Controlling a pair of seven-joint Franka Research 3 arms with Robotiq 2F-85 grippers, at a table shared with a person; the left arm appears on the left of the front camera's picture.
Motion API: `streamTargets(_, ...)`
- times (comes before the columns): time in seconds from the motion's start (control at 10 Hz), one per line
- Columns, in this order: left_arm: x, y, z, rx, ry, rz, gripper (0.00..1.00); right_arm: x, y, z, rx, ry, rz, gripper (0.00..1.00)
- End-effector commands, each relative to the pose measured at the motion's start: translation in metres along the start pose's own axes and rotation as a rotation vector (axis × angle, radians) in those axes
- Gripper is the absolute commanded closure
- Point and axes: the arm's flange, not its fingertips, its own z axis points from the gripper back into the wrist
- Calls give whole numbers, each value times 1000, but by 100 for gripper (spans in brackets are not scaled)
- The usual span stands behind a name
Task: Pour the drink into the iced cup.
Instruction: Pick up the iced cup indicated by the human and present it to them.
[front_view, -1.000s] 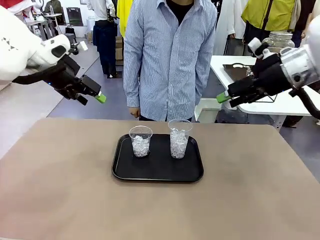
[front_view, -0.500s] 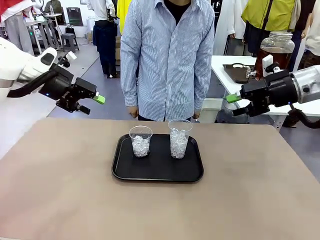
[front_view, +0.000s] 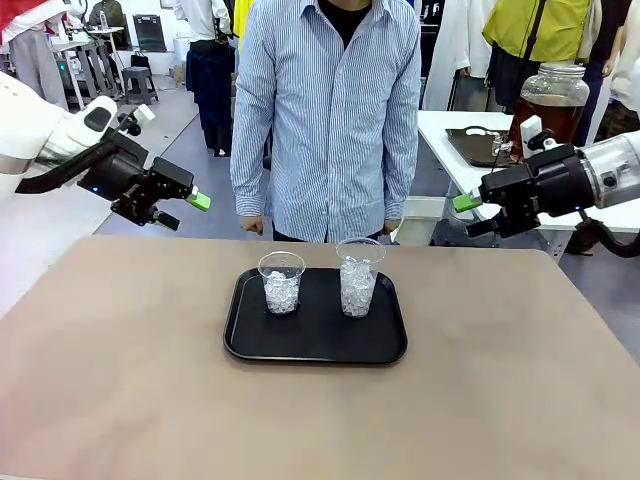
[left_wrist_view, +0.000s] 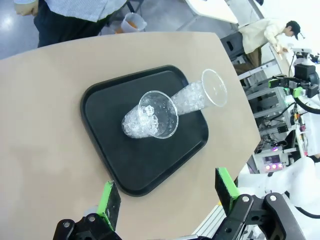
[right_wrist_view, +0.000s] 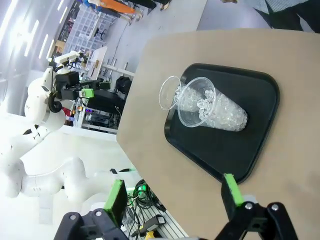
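2 iced cups (front_view: 281, 283) on tray (front_view: 315, 342) | left gripper (front_view: 187, 210), right gripper (front_view: 470, 215): jaws spread

A white side table (front_view: 440, 152) stands on grey floor (front_view: 218, 185) behind the tan table (front_view: 120, 380).

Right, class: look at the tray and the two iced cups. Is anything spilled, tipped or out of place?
Nothing stands out. The shorter iced cup and the taller iced cup stand upright, apart, on the black tray; no ice or liquid lies loose on the tray or the table.
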Motion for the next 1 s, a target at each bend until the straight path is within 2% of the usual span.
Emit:
streamTargets(0.0, 1, -1, 2, -24, -10, -2, 0, 0, 3, -2, 26, -23, 5, 0)
streamTargets(0.1, 0, 0, 0, 0, 0, 0, 0, 0, 0, 0, 0, 0, 0, 0)
streamTargets(0.2, 4, 17, 7, -79, -21, 69, 0, 4, -5, 5, 59, -18, -52, 0)
streamTargets(0.3, 3, 37, 14, -166, -41, 127, 0, 8, -17, 15, 168, -29, -135, 0)
streamTargets(0.5, 1, 65, 16, -279, -55, 226, 0, 13, -37, 24, 278, -43, -227, 0)
streamTargets(0.9, 9, 109, -1, -462, -42, 383, 0, 31, -84, 19, 423, -63, -402, 0)
